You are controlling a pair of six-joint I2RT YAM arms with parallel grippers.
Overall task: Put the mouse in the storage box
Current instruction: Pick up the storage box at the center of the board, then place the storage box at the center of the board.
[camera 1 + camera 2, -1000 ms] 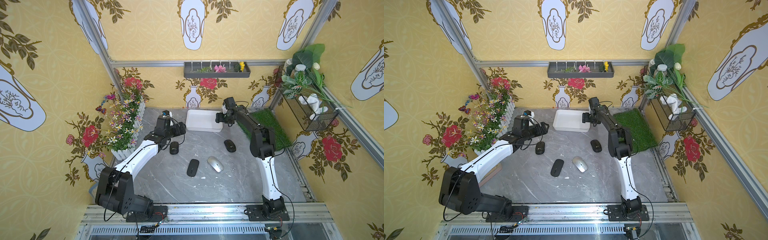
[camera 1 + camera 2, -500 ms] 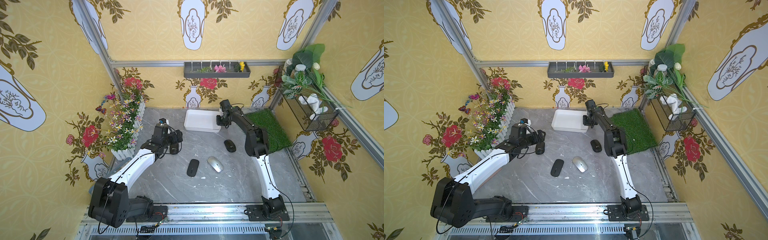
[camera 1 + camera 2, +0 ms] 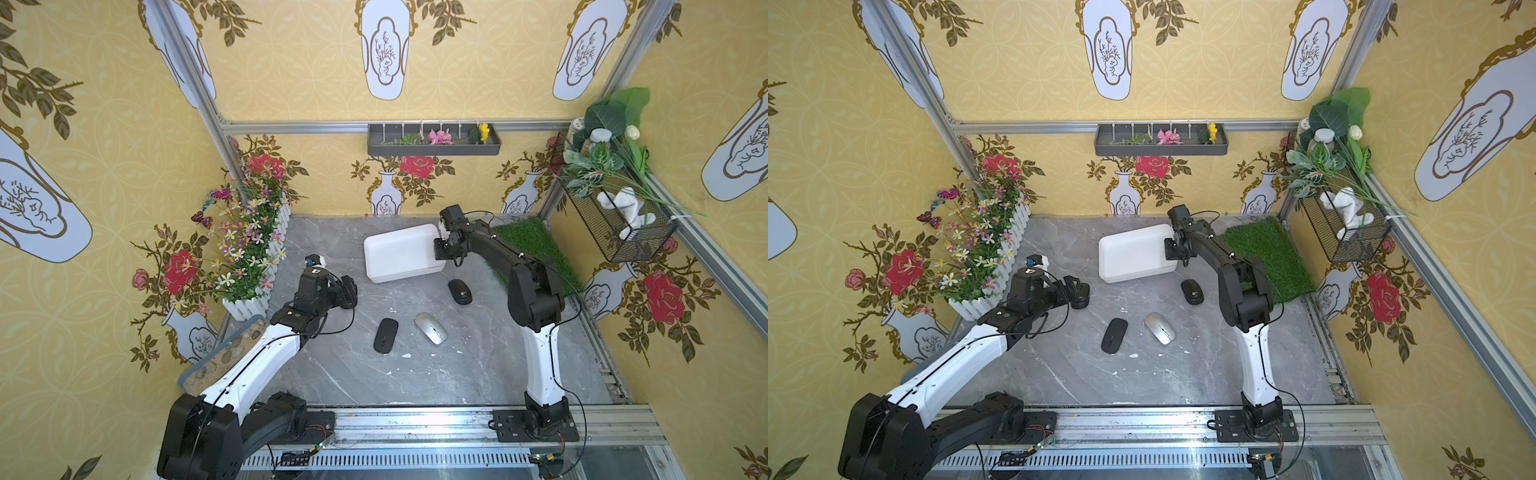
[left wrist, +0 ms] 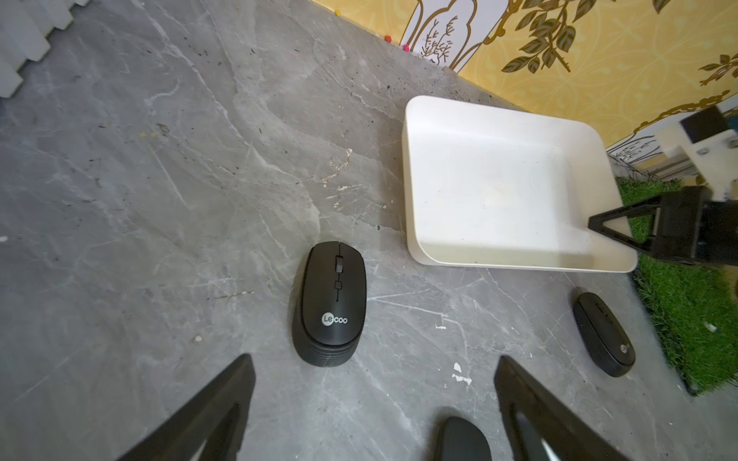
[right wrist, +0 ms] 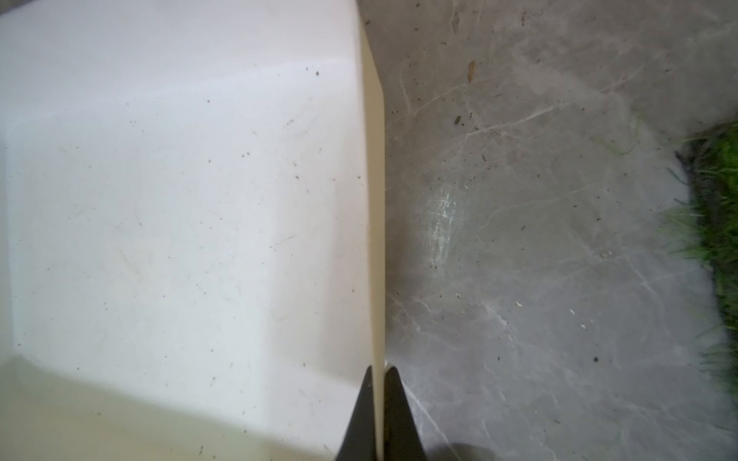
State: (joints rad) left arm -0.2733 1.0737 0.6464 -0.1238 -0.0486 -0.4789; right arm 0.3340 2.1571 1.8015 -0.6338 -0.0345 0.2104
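Note:
The storage box (image 3: 397, 254) (image 3: 1131, 254) (image 4: 495, 187) is a shallow white tray at the back of the grey floor, with nothing in it. My right gripper (image 3: 440, 251) (image 3: 1170, 250) (image 5: 377, 375) is shut on its right-hand wall (image 5: 375, 199), one finger inside and one outside. My left gripper (image 3: 348, 291) (image 3: 1077, 293) (image 4: 374, 358) stands open low over a black Lecoo mouse (image 4: 329, 303), which lies just ahead of the fingertips and is mostly hidden in both top views. Three more mice lie loose: a flat black one (image 3: 385, 335), a silver one (image 3: 431, 328) and a black one (image 3: 459, 291) (image 4: 603, 333).
A white fence with flowers (image 3: 253, 249) lines the left side, with a sand-and-pebble tray (image 3: 220, 353) in front of it. A grass mat (image 3: 532, 245) covers the back right corner. A wire basket (image 3: 615, 216) and a dark grey flower tray (image 3: 434, 139) hang on the walls.
My right gripper has come down onto the box's wall and shut on it, and the box has turned a little. My left gripper has drawn back and lowered over the black mouse.

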